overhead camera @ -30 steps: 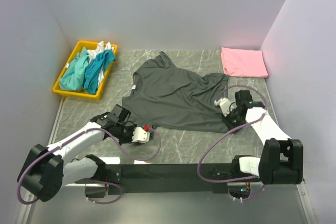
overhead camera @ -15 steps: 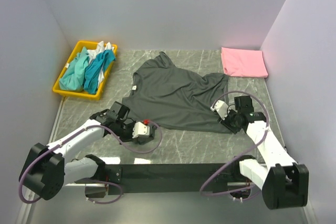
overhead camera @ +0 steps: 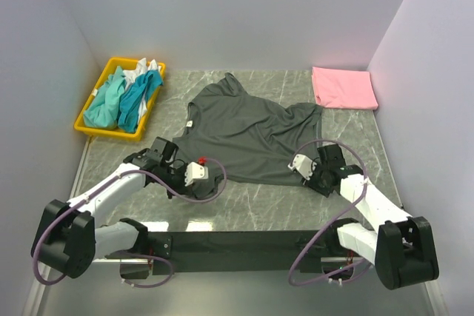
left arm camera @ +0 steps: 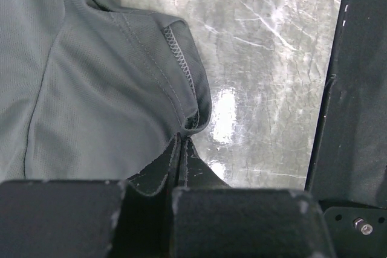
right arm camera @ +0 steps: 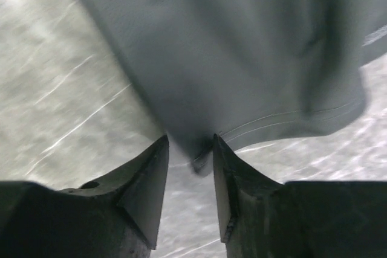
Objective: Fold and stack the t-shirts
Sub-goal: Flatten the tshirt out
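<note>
Surface: grey marbled table (overhead camera: 252, 205) between pale walls, with both arms bolted at its near edge.
Grey shirt: the charcoal grey t-shirt (overhead camera: 244, 135) lies opened out and rumpled across the middle of the table, with its neck toward the left.
Left side: the left gripper (left arm camera: 180, 160) is pinched tight on the stitched hem corner at the shirt's near left edge.
Right side: the right gripper (right arm camera: 188, 143) is partway apart at the near right hem. A corner of cloth hangs between its fingers with table showing beside it, so the cloth looks unclamped.
Pink shirt: the pink t-shirt (overhead camera: 343, 87) lies folded flat in the far right corner, apart from the grey one.
Tray: the yellow plastic tray (overhead camera: 104, 135) at far left holds bunched teal t-shirts (overhead camera: 111, 98) and a white t-shirt (overhead camera: 141, 72).
Done: one shirt, the pink one, appears folded.
Left to do: the grey shirt shows no fold yet, the tray shirts are unfolded, and nothing is stacked on the pink one.
</note>
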`<state>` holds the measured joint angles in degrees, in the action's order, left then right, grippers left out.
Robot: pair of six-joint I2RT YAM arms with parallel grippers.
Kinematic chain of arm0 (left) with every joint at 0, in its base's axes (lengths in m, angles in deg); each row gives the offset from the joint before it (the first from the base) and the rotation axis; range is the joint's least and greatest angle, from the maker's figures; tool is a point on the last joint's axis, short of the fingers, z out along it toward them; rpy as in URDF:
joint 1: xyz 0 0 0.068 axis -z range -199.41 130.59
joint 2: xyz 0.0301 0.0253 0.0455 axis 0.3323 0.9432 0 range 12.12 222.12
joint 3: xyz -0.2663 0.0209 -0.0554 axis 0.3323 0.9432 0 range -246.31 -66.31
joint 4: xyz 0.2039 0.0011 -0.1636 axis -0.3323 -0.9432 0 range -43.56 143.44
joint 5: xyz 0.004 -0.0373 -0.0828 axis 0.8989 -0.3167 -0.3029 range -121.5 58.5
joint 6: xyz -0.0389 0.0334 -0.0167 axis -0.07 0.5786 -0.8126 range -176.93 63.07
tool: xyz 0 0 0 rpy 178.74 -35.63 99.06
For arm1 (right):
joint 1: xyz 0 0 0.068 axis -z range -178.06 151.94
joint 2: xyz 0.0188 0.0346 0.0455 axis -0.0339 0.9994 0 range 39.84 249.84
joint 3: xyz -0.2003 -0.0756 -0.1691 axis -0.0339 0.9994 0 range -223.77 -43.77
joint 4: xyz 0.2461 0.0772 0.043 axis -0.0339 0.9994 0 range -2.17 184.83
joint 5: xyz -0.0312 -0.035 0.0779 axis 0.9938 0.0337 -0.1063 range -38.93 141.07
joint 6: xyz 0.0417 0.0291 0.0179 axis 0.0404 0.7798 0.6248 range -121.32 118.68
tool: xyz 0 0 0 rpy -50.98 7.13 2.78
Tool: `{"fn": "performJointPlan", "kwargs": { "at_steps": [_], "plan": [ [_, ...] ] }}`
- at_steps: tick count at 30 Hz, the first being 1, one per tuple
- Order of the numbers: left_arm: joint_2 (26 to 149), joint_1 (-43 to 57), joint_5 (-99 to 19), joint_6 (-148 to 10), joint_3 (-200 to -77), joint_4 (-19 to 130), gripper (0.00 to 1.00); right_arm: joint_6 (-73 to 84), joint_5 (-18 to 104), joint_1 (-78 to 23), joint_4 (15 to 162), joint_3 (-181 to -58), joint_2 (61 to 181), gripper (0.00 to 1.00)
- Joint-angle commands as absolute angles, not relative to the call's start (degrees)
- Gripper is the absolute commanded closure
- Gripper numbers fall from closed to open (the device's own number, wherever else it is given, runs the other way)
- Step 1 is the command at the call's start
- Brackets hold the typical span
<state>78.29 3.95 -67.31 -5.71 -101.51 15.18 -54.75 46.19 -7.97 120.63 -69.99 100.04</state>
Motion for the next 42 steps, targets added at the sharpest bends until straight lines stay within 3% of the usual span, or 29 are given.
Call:
{"fn": "performJointPlan", "kwargs": {
  "at_steps": [1,3,4,7,16,24,29,42],
  "plan": [
    [78.74,2.92,-70.08,-6.56,-103.75,14.68,0.99,-54.49,49.05,-8.69,113.15,-67.69,102.58,0.59],
    [78.82,1.87,-70.52,-7.27,-104.28,14.59,0.99,-54.41,50.01,-8.78,111.57,-67.15,103.55,0.72],
    [78.82,1.34,-70.87,-8.05,-105.06,14.33,0.99,-54.4,50.37,-8.78,111.21,-66.89,103.99,0.83],
    [78.56,-1.38,-72.1,-10.34,-107.87,13.46,0.99,-52.83,50.19,-8.78,111.73,-68.81,103.21,1.0],
    [77.86,-9.47,-75.44,-18.33,-119.74,13.71,0.99,-44.92,49.31,-6.85,118.15,-86.73,101.88,1.0],
    [79.26,-16.15,-70.0,-40.37,-137.9,31.09,0.99,-43.33,50.98,-3.86,121.58,-109.64,105.92,1.0],
    [77.51,-17.56,-64.29,-45.85,-147.59,38.48,0.99,-42.89,54.58,-3.07,122.28,-122.33,105.67,1.0],
    [55.73,-17.65,-50.14,-52.71,-151.2,48.95,0.99,-41.4,56.52,-3.07,115.26,-132.71,83.72,1.0]
  ]
}}
